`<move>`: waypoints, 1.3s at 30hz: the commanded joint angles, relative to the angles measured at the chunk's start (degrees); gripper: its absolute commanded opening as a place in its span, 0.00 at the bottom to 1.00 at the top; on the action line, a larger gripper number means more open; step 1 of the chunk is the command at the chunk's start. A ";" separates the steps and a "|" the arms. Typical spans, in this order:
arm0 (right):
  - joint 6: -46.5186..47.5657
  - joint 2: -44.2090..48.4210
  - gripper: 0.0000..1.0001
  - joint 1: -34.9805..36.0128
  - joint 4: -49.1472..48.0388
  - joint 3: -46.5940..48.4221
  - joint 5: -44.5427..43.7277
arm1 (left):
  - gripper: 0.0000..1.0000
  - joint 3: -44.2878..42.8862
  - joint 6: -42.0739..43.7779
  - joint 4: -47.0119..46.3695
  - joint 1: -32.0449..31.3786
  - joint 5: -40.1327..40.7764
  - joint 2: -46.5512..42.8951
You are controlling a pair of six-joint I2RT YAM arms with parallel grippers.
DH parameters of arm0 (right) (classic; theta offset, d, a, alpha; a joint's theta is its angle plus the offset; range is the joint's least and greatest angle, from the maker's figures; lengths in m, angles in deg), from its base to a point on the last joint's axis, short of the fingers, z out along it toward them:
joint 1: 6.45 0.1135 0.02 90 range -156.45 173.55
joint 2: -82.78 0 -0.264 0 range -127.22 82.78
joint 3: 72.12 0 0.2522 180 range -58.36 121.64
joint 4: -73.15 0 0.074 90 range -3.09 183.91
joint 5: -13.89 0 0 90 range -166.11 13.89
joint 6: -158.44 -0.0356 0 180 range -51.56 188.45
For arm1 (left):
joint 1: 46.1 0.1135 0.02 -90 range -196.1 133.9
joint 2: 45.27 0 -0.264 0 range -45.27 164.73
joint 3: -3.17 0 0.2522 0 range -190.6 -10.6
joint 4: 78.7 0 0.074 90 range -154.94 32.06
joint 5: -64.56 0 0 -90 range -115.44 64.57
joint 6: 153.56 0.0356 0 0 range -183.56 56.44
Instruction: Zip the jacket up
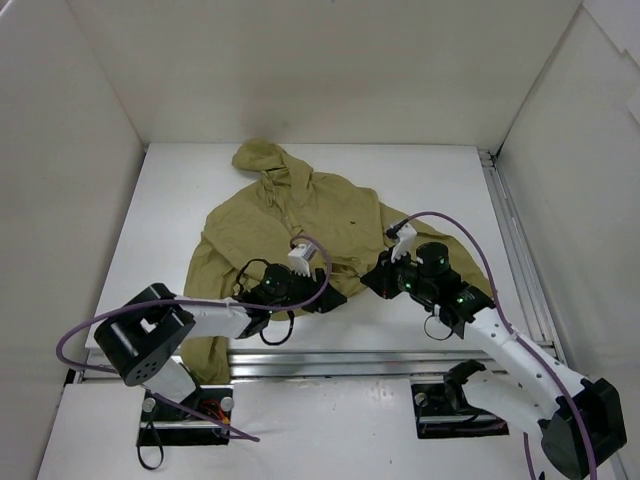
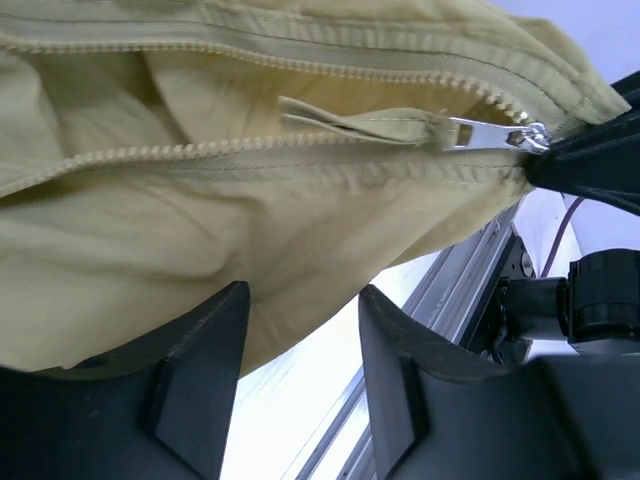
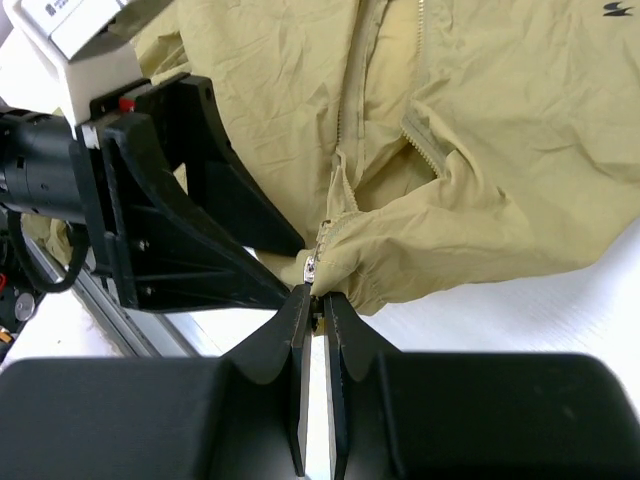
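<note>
The olive-khaki jacket (image 1: 300,215) lies spread on the white table, hood at the far end, its front zipper mostly open. In the left wrist view the metal zipper slider (image 2: 480,130), with its fabric pull tab, sits at the bottom end of the two tooth rows. My right gripper (image 3: 318,300) is shut on the jacket's bottom hem right under the slider (image 3: 312,268); in the top view the right gripper (image 1: 368,283) sits at the hem's near edge. My left gripper (image 2: 300,300) is open just below the hem fabric (image 2: 250,230), holding nothing; in the top view the left gripper (image 1: 325,296) is close beside the right one.
An aluminium rail (image 1: 400,362) runs along the table's near edge, just on the near side of both grippers. White walls enclose the table on three sides. Purple cables (image 1: 470,235) loop off both arms. One sleeve (image 1: 205,350) hangs over the near left edge.
</note>
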 commanded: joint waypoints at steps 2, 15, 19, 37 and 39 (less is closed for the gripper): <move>1.07 1.02 0.00 -0.58 -2.03 2.22 1.54 | 0.49 1.14 -3.94 -10.60 2.40 -0.54 -3.88; 1.16 1.91 0.00 -0.49 -2.82 1.43 2.68 | 0.71 -5.45 -20.54 -0.15 3.01 5.79 -7.41; 0.46 1.82 0.00 -0.66 -3.18 1.43 2.68 | 0.71 -6.60 -27.04 -1.11 3.01 5.88 -4.95; -0.95 1.82 0.00 -0.58 -5.99 0.55 2.41 | 0.66 -10.46 -34.00 1.97 2.49 6.15 -1.96; -1.13 1.73 0.00 -0.58 -6.17 0.55 2.33 | 0.64 -10.03 -34.87 0.31 2.49 6.50 -1.69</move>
